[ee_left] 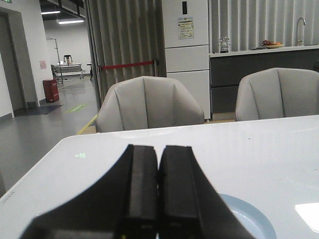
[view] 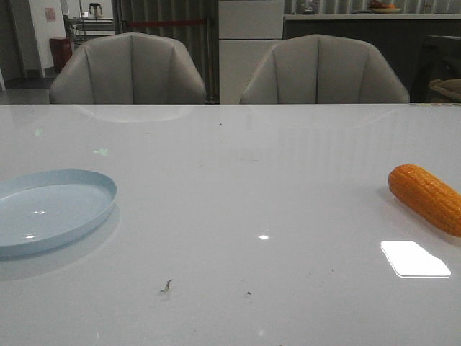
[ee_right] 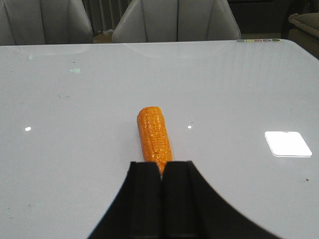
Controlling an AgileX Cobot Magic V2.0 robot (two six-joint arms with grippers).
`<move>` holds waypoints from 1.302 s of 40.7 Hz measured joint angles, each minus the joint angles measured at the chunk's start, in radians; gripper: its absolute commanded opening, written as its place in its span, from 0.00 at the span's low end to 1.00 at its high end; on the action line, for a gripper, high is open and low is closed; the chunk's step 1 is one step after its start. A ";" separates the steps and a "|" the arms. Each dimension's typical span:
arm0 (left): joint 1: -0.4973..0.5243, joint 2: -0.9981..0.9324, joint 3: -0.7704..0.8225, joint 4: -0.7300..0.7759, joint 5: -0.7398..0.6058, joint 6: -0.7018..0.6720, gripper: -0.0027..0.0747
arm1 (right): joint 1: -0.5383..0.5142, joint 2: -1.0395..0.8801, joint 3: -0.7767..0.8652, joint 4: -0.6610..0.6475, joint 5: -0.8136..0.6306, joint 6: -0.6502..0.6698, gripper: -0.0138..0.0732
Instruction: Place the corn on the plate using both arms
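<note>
The orange corn (view: 427,196) lies on the white table at the far right of the front view. The pale blue plate (view: 50,209) sits at the far left. Neither arm shows in the front view. In the right wrist view my right gripper (ee_right: 162,163) is shut and empty, with the corn (ee_right: 153,137) lying lengthwise on the table just beyond its fingertips, its near end hidden behind them. In the left wrist view my left gripper (ee_left: 159,148) is shut and empty, and part of the plate (ee_left: 251,219) shows beside its fingers.
Two grey chairs (view: 130,68) (view: 324,71) stand behind the table's far edge. A bright light reflection (view: 414,259) lies on the tabletop near the corn. A small dark speck (view: 166,286) sits on the table near the front.
</note>
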 measured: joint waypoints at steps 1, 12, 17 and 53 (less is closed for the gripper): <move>0.000 0.000 0.000 0.000 0.000 0.000 0.16 | 0.000 0.000 0.000 0.000 0.000 0.000 0.22; 0.000 0.000 0.000 0.000 -0.001 0.000 0.16 | 0.000 0.000 0.000 0.000 0.000 0.000 0.22; 0.000 0.000 0.000 0.000 -0.001 0.000 0.16 | 0.000 0.000 0.000 0.000 0.000 0.000 0.22; 0.000 0.000 0.000 0.000 0.006 0.000 0.16 | 0.000 0.000 0.000 0.000 -0.136 0.000 0.22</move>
